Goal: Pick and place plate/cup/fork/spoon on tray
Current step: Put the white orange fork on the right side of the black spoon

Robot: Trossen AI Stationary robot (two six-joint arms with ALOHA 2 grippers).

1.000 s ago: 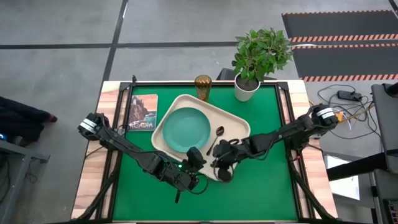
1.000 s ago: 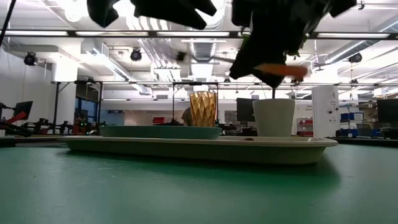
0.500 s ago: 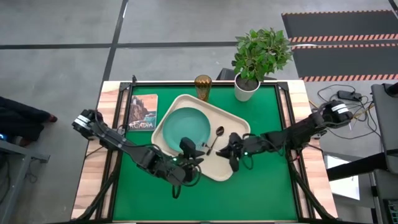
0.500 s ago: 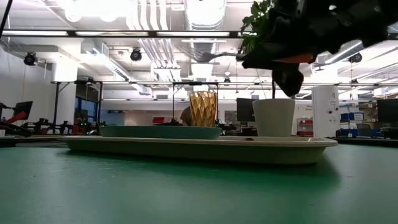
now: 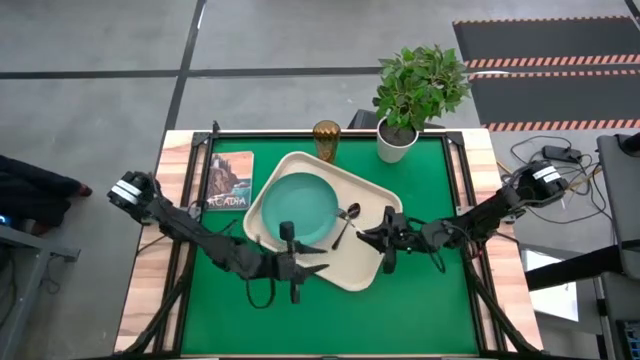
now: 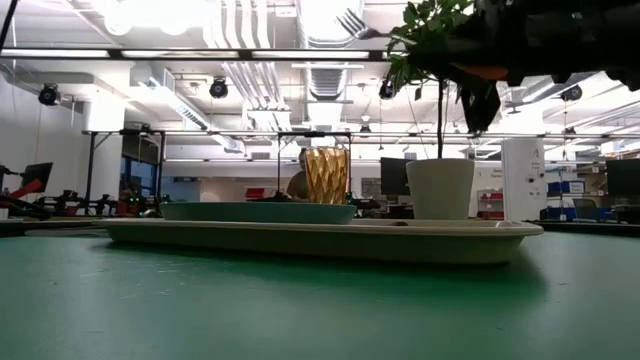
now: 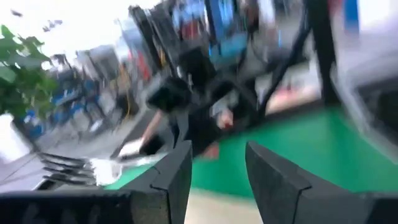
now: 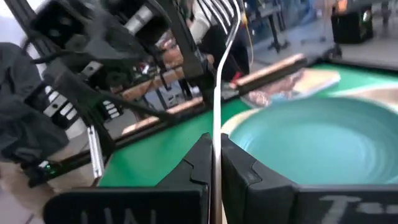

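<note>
The cream tray (image 5: 372, 272) lies slantwise mid-table and carries the teal plate (image 5: 300, 205) and the dark spoon (image 5: 345, 226). The amber cup (image 5: 326, 140) stands on the green mat beyond the tray's far corner. My right gripper (image 5: 364, 238) hovers over the tray's right part, shut on the fork (image 8: 216, 93), whose tines (image 6: 350, 18) point toward the plate. My left gripper (image 7: 217, 180) hangs open and empty above the tray's near edge, its fingers pointing toward the right gripper. My right gripper pinches the fork between its two fingers, where the silver shaft (image 8: 215, 146) leaves them; a bit of the red handle (image 6: 480, 72) shows at the fingers. The fingers come level from the table's right, along the fork. The fork is lifted clear above the tray, tines slanting slightly up.
A picture-covered book (image 5: 230, 180) lies left of the tray. A white pot with a leafy plant (image 5: 397, 140) stands at the far edge, right of the cup. Bare green mat (image 5: 420, 310) stretches along the near side.
Both grippers have tipped up from pointing down to level. My right gripper has drawn back toward the table's right edge with the fork, whose tines have swung upward. My left gripper, still open, has risen a little and rolled.
</note>
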